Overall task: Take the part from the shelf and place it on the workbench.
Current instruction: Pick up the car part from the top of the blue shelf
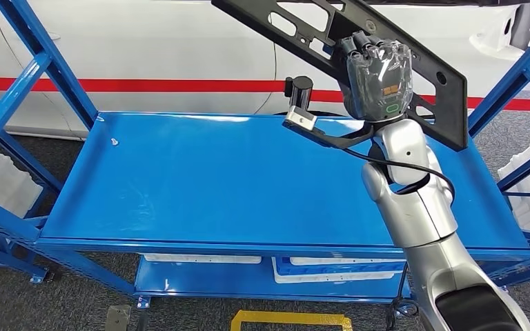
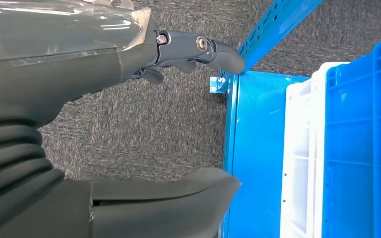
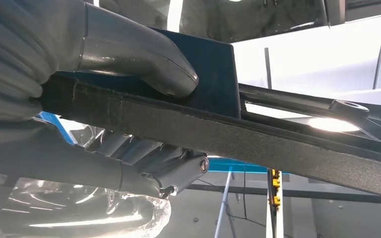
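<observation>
We see our right hand (image 1: 378, 77) grasping the long black part (image 1: 317, 31), thumb (image 3: 144, 59) pressed on one face, fingers (image 3: 154, 168) under the other. The part is tilted above the blue shelf (image 1: 234, 186), near its back edge. Our left hand (image 2: 129, 99) hangs released beside the shelf's lower tier, above grey carpet (image 2: 144, 129).

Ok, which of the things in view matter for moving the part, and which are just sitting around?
Job:
- black part, lifted above the shelf
- right hand, gripping the part
- blue shelf, the part's source

Lying about:
- left hand, holding nothing, down beside the shelf
- white crate and blue crate, side by side on the lower level
- small screw on the shelf deck
</observation>
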Motion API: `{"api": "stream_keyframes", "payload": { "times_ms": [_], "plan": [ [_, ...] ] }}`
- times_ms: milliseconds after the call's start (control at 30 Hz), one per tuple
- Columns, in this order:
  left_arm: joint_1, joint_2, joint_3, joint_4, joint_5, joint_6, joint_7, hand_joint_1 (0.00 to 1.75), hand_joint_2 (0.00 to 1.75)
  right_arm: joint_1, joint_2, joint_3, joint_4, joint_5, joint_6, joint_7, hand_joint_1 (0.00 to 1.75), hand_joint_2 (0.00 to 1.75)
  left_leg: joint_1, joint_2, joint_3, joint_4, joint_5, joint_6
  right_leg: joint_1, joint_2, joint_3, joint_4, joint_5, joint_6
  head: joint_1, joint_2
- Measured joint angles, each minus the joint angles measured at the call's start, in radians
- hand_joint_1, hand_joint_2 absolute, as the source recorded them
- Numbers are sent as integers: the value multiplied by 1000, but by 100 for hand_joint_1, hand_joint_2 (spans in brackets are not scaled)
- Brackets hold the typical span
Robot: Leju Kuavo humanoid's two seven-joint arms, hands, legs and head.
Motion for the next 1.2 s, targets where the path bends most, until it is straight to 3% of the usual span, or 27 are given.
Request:
{"api": "stream_keyframes", "payload": {
  "times_ms": [33, 333, 567, 767, 900, 1033, 1100, 1167, 1200],
  "plan": [
    [0, 0, 0, 0, -4, 4, -1, 0, 175, 1, -2, 2, 0, -1, -1, 0, 175, 175, 0, 0, 0, 0, 0, 0, 0, 0, 0, 0, 0, 0, 0, 0],
    [0, 4, 0, 0, 10, 24, 3, 0, 175, 2, -10, 19, 0, -84, -2, -10, 175, 175, 0, 0, 0, 0, 0, 0, 0, 0, 0, 0, 0, 0, 0, 0],
    [0, 9, 0, 0, 8, 6, 41, 0, 175, -2, -5, 33, 0, -323, 89, -57, 175, 175, 0, 0, 0, 0, 0, 0, 0, 0, 0, 0, 0, 0, 0, 0],
    [1, 18, 1, 1, 26, -6, 96, 0, 175, -2, -5, 32, 0, -469, 71, -115, 175, 175, -2, -1, -1, 1, 0, 0, -2, 0, 0, 0, 0, 1, 0, 0],
    [1, 25, 1, 3, 30, -9, 112, 0, 175, -2, -6, 32, 0, -499, 55, -130, 175, 175, -6, -1, -2, 1, -1, 2, -5, 0, 0, -1, 1, 2, 0, 0],
    [1, 32, 2, 4, 37, -9, 116, 0, 175, -4, 2, 35, 4, -504, 49, -136, 175, 175, -13, -1, -3, 4, -2, 10, -11, 0, 0, -1, 4, 11, 0, 0],
    [2, 34, 4, 4, 39, -7, 116, 0, 175, -8, 8, 37, 9, -505, 42, -141, 175, 175, -13, -1, -2, 1, 4, 19, -13, 0, -1, -1, 5, 18, -1, 0],
    [1, 34, 7, 4, 41, -6, 117, 0, 175, -14, 13, 39, 13, -506, 34, -145, 175, 175, -10, 1, 1, -8, 13, 33, -13, 0, -17, 32, -19, 15, 0, 0],
    [2, 34, 8, 4, 42, -6, 117, 0, 175, -17, 15, 40, 15, -506, 31, -146, 175, 175, -8, 3, 1, -13, 17, 39, -12, 0, -37, 77, -46, 9, 0, 0]
  ]
}}
